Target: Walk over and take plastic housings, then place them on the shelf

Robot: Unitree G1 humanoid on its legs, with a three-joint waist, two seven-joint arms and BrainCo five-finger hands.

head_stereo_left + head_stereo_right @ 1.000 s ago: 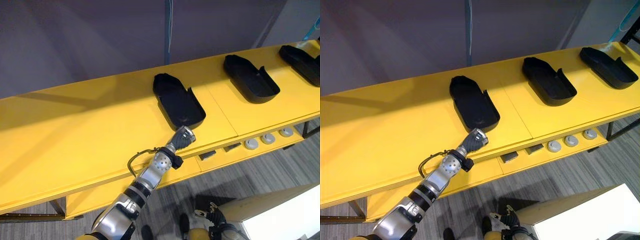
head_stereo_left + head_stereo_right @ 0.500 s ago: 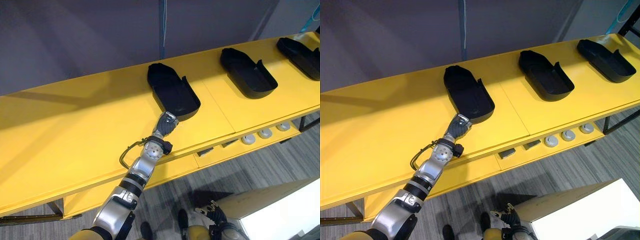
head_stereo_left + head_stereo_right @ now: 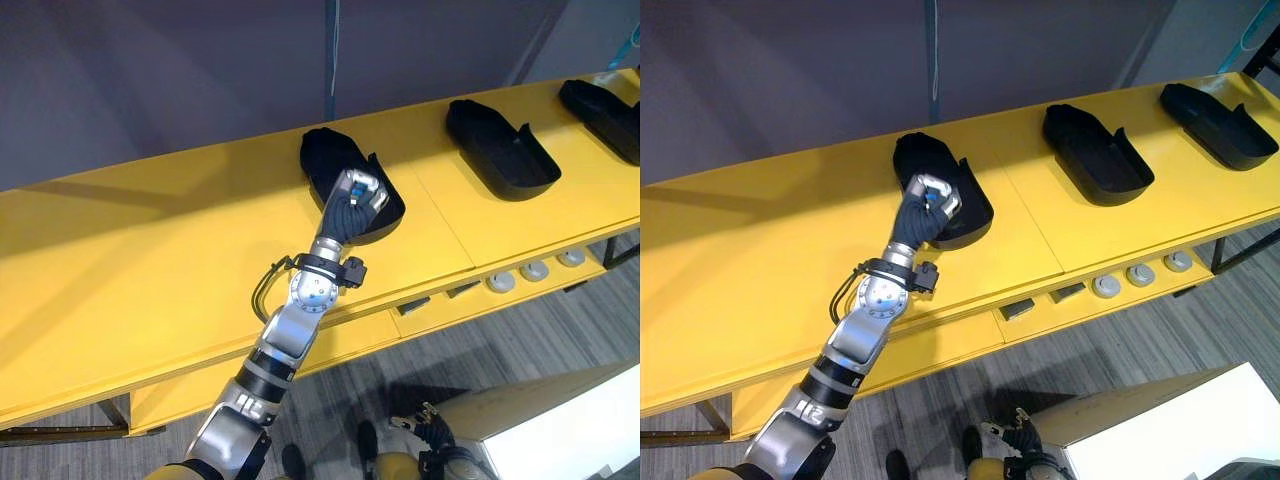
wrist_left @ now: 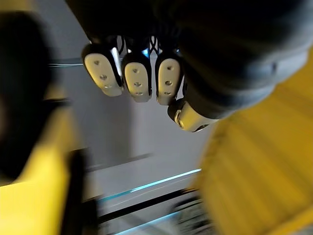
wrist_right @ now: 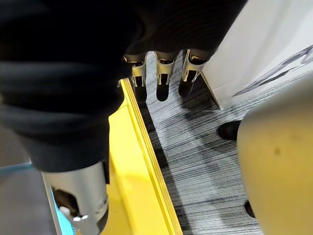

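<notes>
Plastic housing [image 3: 322, 160] lies on yellow surface [image 3: 150, 260] under left hand [image 3: 357, 197] (fingers curled, empty).

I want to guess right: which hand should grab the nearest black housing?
Left. The left hand reaches over the nearest black housing on the yellow table; the right hand hangs down toward the floor.
</notes>
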